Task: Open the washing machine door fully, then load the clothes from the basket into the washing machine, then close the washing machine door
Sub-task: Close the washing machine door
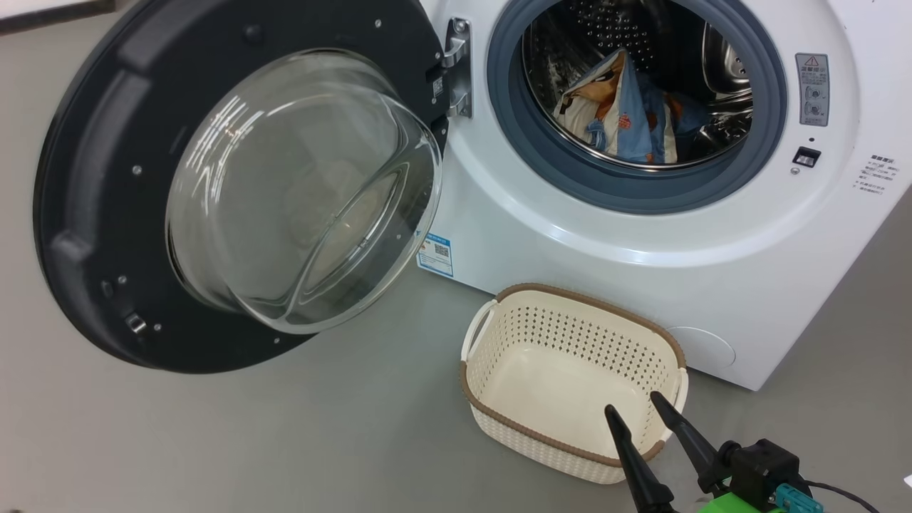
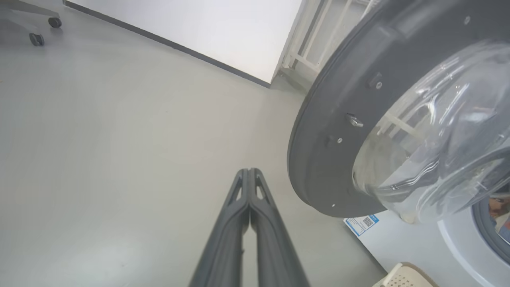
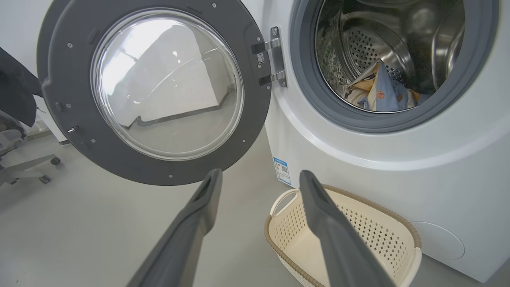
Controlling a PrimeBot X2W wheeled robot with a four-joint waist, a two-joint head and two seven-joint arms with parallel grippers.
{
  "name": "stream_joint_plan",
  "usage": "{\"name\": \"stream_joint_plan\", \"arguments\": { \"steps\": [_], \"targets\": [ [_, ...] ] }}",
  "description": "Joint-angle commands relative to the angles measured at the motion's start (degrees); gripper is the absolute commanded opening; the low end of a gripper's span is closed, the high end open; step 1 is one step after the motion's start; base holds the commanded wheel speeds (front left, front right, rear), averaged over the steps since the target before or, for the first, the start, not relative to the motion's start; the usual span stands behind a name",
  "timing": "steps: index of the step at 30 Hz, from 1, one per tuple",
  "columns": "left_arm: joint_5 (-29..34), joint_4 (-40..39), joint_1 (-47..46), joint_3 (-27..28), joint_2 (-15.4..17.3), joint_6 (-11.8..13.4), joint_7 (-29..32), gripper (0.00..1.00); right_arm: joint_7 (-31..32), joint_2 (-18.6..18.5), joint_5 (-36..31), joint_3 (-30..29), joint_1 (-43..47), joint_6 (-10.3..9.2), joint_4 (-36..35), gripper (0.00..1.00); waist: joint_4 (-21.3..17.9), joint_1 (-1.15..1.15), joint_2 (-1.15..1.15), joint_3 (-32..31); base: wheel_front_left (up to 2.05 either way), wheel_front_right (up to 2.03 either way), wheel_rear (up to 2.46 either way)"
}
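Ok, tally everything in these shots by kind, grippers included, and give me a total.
Washer: 1
Door: 1
Basket: 1
Clothes heap, in the drum: 1
Grippers: 2 (left gripper, right gripper)
Total: 6

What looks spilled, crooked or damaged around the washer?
Nothing stands out. The light blue printed clothes lie inside the steel drum, the cream perforated plastic basket stands upright and empty, and the round black glass-windowed door hangs open, intact.
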Motion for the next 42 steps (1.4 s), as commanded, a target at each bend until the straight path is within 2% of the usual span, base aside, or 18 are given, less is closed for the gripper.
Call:
{"name": "stream_joint_plan", "arguments": {
  "steps": [1,4,10,16,23,30,36,42],
  "targets": [
    [-2.22,-0.74,-3.78,4.23,0.64,-0.85,-0.37,0.0,-0.44,0.1,0.47,1.18,-1.01,0.1,-1.33,1.0,-0.02,0.0,0.0,-0.04,0.0,0.0,0.0],
    [-6.53,0.45,-5.95,9.54,0.91,-2.28,-0.37,0.0,-0.44,0.24,0.39,1.0,-0.75,0.1,-1.42,1.0,-0.1,0.0,0.0,-0.13,0.0,0.0,0.0],
    [-17.45,4.47,-11.04,19.1,4.62,-3.64,0.44,0.0,-0.44,0.39,0.16,0.3,0.6,0.1,-1.77,1.0,-0.19,0.0,0.0,-0.16,0.0,0.0,0.0],
    [-30.93,11.71,-18.37,27.4,11.26,-4.13,6.89,0.0,-0.44,0.14,-0.46,-0.13,1.67,0.1,-2.23,1.0,-0.39,0.0,0.0,0.83,0.0,0.0,0.0],
    [-37.89,21.99,-28.76,29.95,20.88,-5.0,12.49,0.0,-0.44,-1.28,-1.26,-0.2,2.15,0.1,-2.45,1.0,-1.41,0.0,0.0,2.48,0.0,0.0,0.0],
    [-43.34,29.94,-37.59,30.85,27.64,-6.39,17.62,0.0,-0.44,-2.05,-1.98,0.45,1.76,0.1,-2.34,1.0,-4.59,0.0,0.0,5.11,0.0,0.0,0.0],
    [-45.93,34.6,-42.64,29.89,30.58,-6.97,22.24,0.0,-0.44,-2.47,-2.65,0.38,1.21,0.1,-2.38,1.0,-6.2,0.0,0.0,7.43,0.0,0.0,0.0],
    [-48.5,40.11,-49.03,28.61,31.5,-7.4,26.24,0.0,-0.44,-3.15,-3.72,-0.54,0.45,0.1,-2.52,1.0,-6.48,0.0,0.0,10.63,0.0,0.0,0.0]
  ]
}}
